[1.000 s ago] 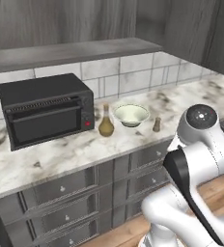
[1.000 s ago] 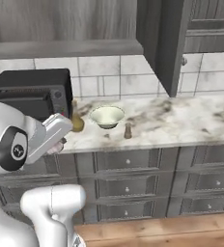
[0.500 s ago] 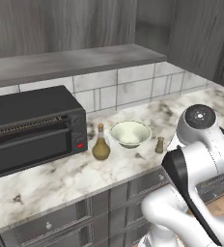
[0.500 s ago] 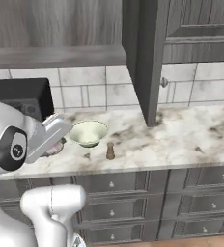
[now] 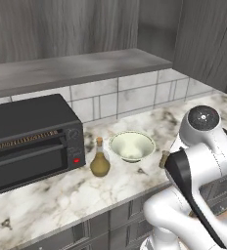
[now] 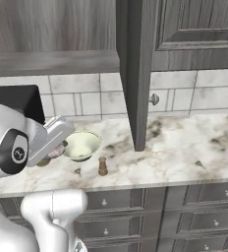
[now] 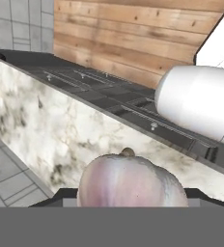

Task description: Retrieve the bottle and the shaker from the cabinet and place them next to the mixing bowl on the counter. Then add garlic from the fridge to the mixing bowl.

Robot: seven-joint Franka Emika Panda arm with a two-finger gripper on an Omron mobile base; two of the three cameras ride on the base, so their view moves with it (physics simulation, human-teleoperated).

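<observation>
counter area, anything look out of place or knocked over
Nothing spilled or tipped. The bottle, mixing bowl and shaker stand upright on the marble counter beside the toaster oven. One thing stands out: a cabinet door hangs open over the counter.

- Marbled white surface (image 5: pixel 61 200), running along the tiled wall above grey drawer fronts.
- Black toaster oven (image 5: pixel 30 139) at the left end.
- Bottle (image 5: pixel 100 158) just right of the oven.
- Pale mixing bowl (image 5: pixel 131 146) beside the bottle.
- Small brown shaker (image 6: pixel 102 166) near the front edge, right of the bowl.
</observation>
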